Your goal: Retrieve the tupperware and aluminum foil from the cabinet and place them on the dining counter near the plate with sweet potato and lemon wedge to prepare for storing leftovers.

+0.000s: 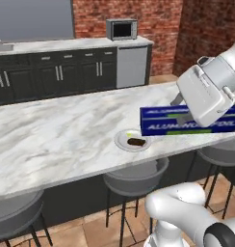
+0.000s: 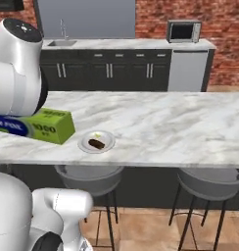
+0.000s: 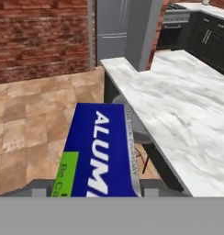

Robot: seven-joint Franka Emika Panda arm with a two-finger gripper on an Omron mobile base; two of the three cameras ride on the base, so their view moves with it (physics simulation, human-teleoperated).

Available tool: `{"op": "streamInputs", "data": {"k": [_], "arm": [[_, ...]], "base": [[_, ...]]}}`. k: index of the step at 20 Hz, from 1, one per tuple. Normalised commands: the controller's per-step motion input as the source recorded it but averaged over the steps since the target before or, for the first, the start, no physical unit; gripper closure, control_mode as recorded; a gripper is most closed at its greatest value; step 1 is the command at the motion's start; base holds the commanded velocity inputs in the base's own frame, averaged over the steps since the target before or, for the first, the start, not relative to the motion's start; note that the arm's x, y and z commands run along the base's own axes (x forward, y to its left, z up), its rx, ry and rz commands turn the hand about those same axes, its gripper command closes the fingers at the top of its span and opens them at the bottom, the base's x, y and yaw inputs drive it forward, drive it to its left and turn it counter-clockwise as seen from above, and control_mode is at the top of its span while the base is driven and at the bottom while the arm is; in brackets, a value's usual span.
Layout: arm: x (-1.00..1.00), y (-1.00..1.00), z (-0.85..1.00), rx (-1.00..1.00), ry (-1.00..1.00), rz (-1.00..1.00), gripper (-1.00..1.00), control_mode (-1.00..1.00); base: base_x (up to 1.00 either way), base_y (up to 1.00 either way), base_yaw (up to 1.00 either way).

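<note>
The two-finger gripper (image 3: 93, 195) holds the long blue and green cardboard box of aluminum foil (image 1: 172, 120), its jaws set about as wide as the box and closed on its 2 long sides. In the hand view the box runs straight out ahead of the fingers, white lettering up. It hangs over the near edge of the white marble dining counter (image 1: 66, 130), not yet set down as far as I can tell.

Beyond the box's long side, well within reach, sits the small round white plate (image 1: 132, 140) with a dark piece of sweet potato (image 1: 136, 142) and a pale lemon wedge (image 2: 97, 134). 3 grey bar stools (image 1: 136, 178) stand below the counter edge.

The box should be light and stiff, but thin card dents under a hard squeeze, and its glossy faces may slip. A hold near mid-length across the narrow sides keeps it level; a grip at 1 end lets the far end droop.
</note>
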Motion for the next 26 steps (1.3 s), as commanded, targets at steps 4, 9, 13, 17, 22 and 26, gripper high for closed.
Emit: {"op": "streamInputs", "data": {"k": [4, 9, 13, 17, 22, 26], "arm": [[0.00, 0.00, 0.00, 0.00, 0.00, 0.00, 1.00, 1.00], [0.00, 0.00, 0.00, 0.00, 0.00, 0.00, 1.00, 1.00], [0.40, -0.09, -0.41, 0.00, 0.00, 0.00, 1.00, -1.00], [0.45, -0.33, -0.63, 0.00, 0.00, -0.34, 1.00, -1.00], [0.54, -0.24, -0.61, 0.00, 0.00, -0.61, 1.00, -1.00], [0.44, -0.37, -0.46, 0.00, 0.00, -0.70, 1.00, -1.00]], "base": [[0.96, -0.36, 0.47], [1.00, 0.02, 0.41], [0.24, 0.00, 0.06], [0.00, 0.00, 0.00], [0.00, 0.00, 0.00], [0.00, 0.00, 0.00]]}}
